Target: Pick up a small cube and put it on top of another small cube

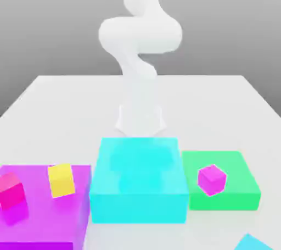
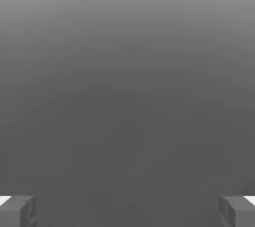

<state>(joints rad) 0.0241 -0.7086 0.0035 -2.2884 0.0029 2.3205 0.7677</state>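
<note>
1. The gripper [image 2: 127, 212] has its 2 fingers spread, holding nothing.
2. The yellow cube [image 1: 61, 181] sits on the purple block [image 1: 41, 218]; it looks light and stiff.
3. Best grip: 2 opposite side faces, squared to its slight turn.

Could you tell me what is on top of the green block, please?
A magenta cube rests on the green block. The cube hides the patch beneath it.
</note>
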